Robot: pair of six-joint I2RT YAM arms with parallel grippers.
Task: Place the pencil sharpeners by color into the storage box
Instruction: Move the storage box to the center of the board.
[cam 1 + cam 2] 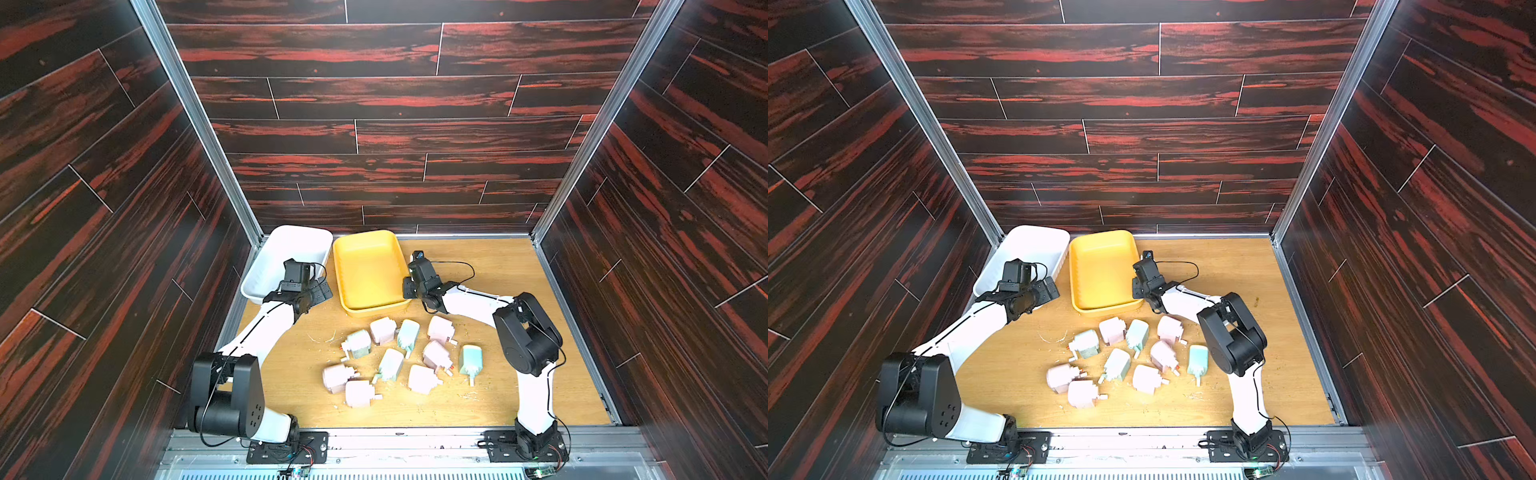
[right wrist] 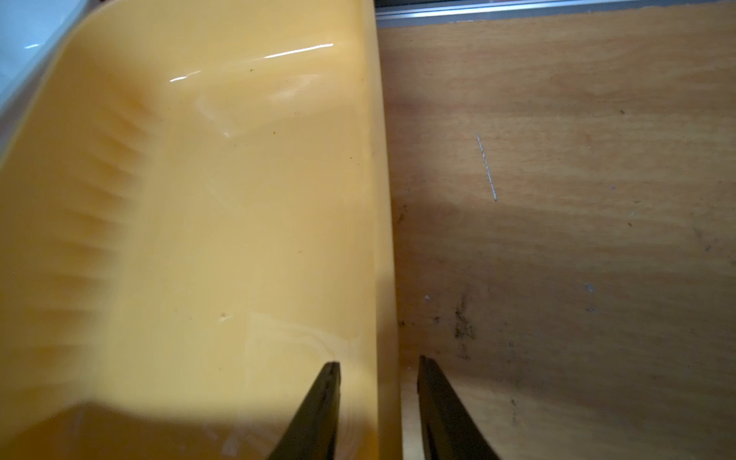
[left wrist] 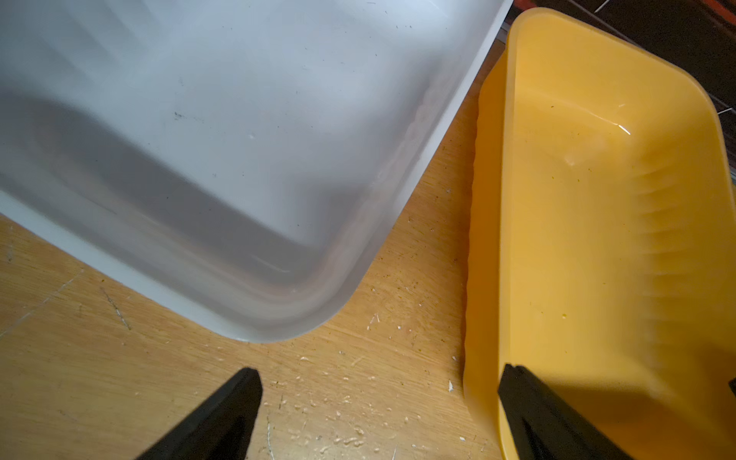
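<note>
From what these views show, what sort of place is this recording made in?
Most likely a purpose-built robot test cell, not a home or office. Dark wood-print panels in aluminium framing wall in a small wooden tabletop, and two arms are bolted to a metal rail at its front edge.

A scratched light-wood tabletop (image 1: 498, 270) carries a white plastic tray (image 1: 274, 257) beside a yellow plastic tray (image 1: 365, 270) at the back — nearer the front, ten small pink and mint plastic pencil sharpeners (image 1: 390, 357) lie scattered among pale shavings.
</note>
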